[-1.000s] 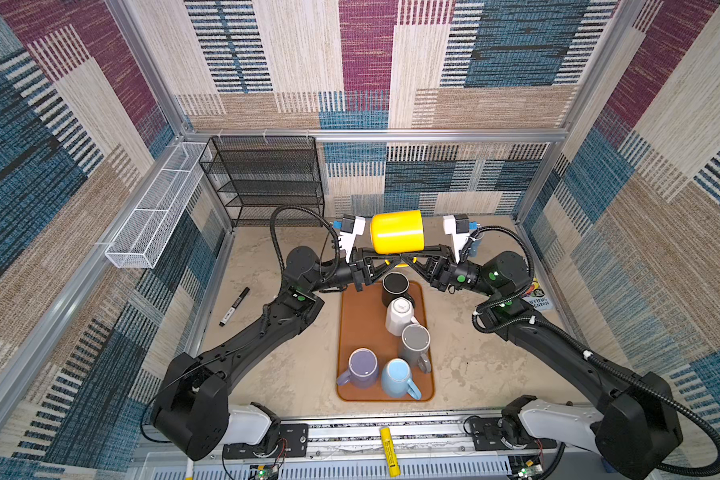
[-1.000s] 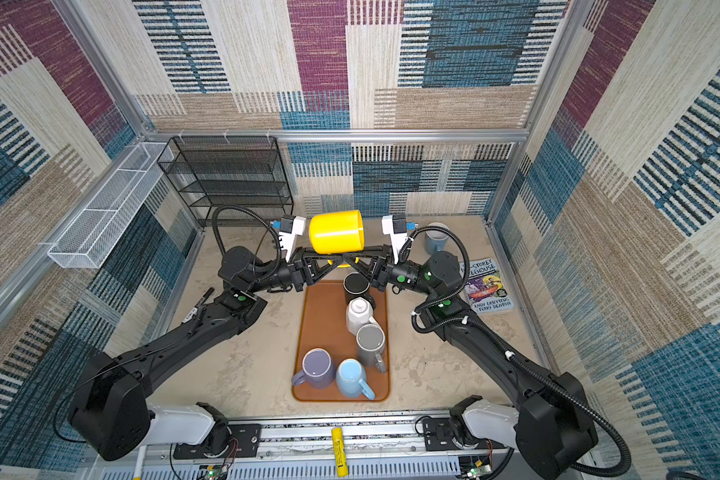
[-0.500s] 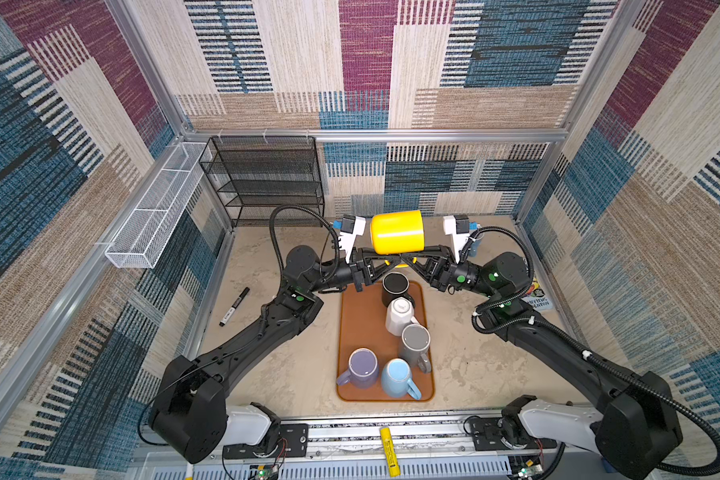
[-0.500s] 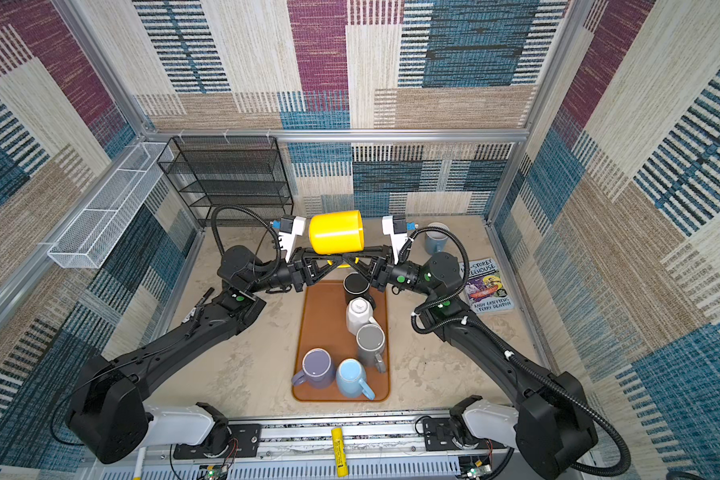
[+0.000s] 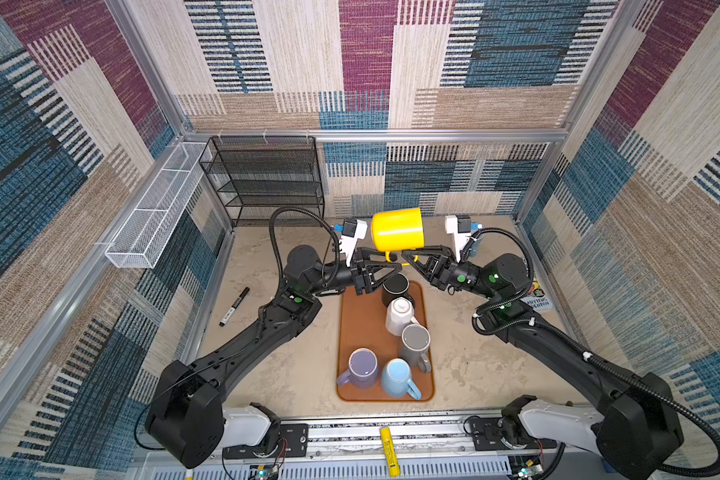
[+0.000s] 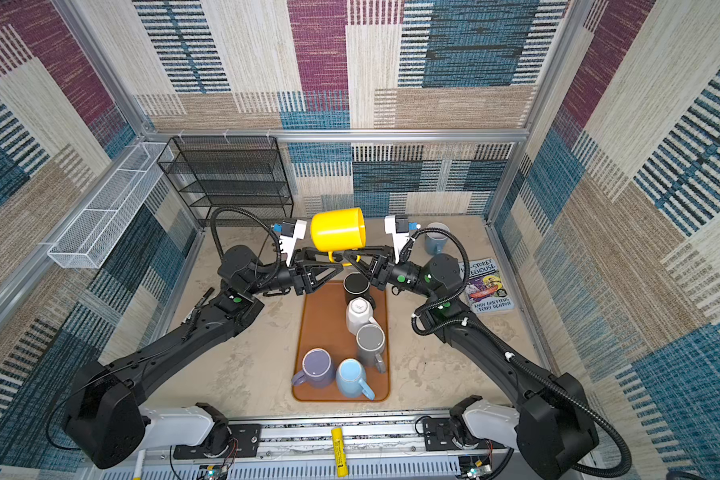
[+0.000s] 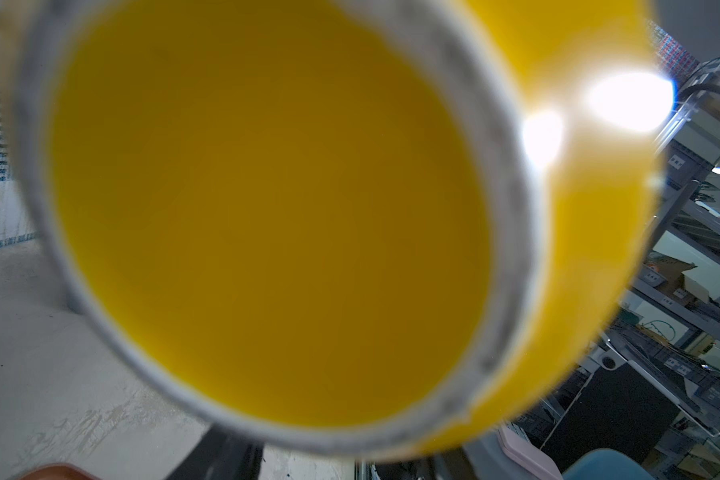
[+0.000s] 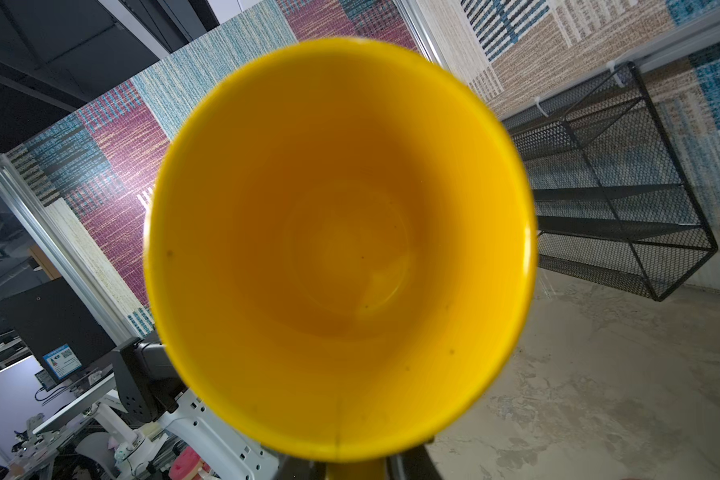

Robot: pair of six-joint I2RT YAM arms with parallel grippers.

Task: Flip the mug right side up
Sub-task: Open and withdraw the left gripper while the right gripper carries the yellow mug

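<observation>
The right gripper (image 5: pixel 407 255) is clamped on the handle of the yellow mug (image 5: pixel 397 230). The mug hangs on its side in the air, just past the 12 o'clock end of the brown tray (image 5: pixel 358 328), with its mouth turned toward 3 o'clock. The left gripper (image 5: pixel 395 265), at the handle's 9 o'clock side, shows parted jaws. A black mug (image 5: pixel 395 286) stands at the yellow mug's 6 o'clock.
</observation>
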